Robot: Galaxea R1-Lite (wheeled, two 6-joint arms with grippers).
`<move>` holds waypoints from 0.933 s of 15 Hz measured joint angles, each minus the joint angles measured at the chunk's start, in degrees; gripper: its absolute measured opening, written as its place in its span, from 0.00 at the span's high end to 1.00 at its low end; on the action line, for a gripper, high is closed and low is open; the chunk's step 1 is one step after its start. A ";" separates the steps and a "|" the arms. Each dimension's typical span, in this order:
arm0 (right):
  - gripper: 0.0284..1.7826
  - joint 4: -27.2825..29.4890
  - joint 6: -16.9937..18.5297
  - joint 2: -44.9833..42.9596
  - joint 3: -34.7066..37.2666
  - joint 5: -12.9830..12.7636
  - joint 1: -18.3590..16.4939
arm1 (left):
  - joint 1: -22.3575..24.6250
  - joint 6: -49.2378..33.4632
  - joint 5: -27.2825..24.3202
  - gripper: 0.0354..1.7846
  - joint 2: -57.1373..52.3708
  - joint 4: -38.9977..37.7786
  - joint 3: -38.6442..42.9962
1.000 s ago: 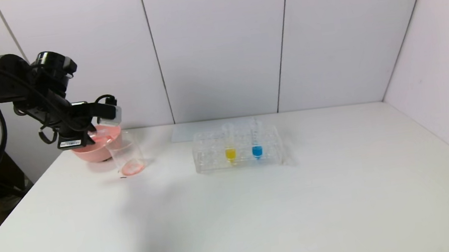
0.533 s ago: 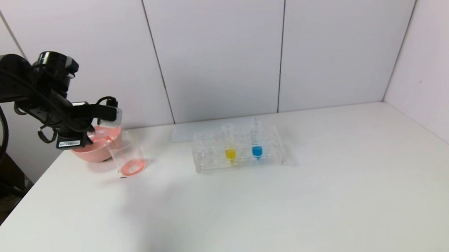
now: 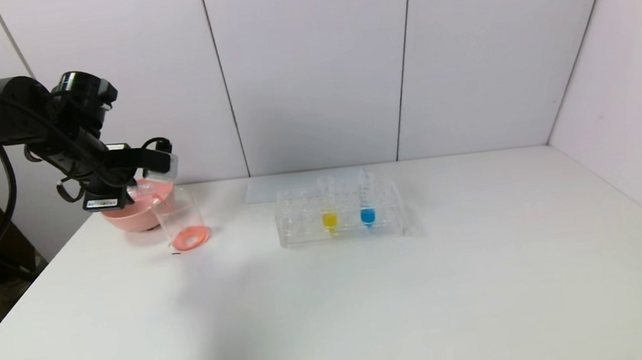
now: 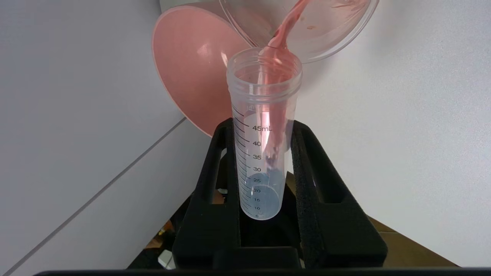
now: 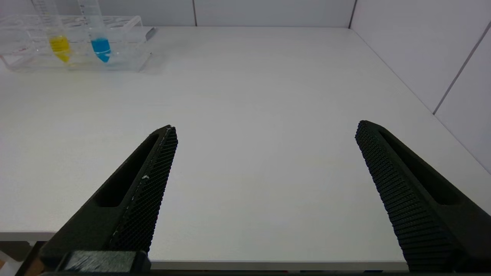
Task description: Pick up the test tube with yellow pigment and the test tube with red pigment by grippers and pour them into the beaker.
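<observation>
At the table's far left, my left gripper (image 3: 141, 186) (image 4: 262, 124) is shut on the test tube with red pigment (image 4: 262, 153), which is tipped mouth-down. A red stream runs from the tube's mouth into the clear beaker (image 3: 181, 218) (image 4: 330, 34), where a red pool covers the bottom. The test tube with yellow pigment (image 3: 328, 209) (image 5: 58, 38) stands upright in the clear rack (image 3: 301, 221) (image 5: 128, 42). My right gripper (image 5: 265, 126) stands open and empty over the table's near edge, far from the rack, and does not show in the head view.
A pink bowl (image 3: 125, 217) (image 4: 188, 73) sits just behind the beaker, close to the left arm. A tube with blue liquid (image 3: 366, 205) (image 5: 99, 40) stands beside the yellow one in the rack. A flat grey sheet (image 3: 262, 189) lies behind the rack by the wall.
The left gripper has held still with the tube. The red pool in the beaker's bottom has grown fuller and darker.
</observation>
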 joint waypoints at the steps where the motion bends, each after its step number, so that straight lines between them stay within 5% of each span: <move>1: 0.05 0.00 0.00 0.00 0.00 0.02 0.00 | 0.00 0.00 -0.02 0.77 0.00 -0.02 0.00; 14: 0.05 0.00 0.02 0.00 0.00 0.00 0.00 | -0.71 0.54 1.91 0.77 0.09 -0.49 0.00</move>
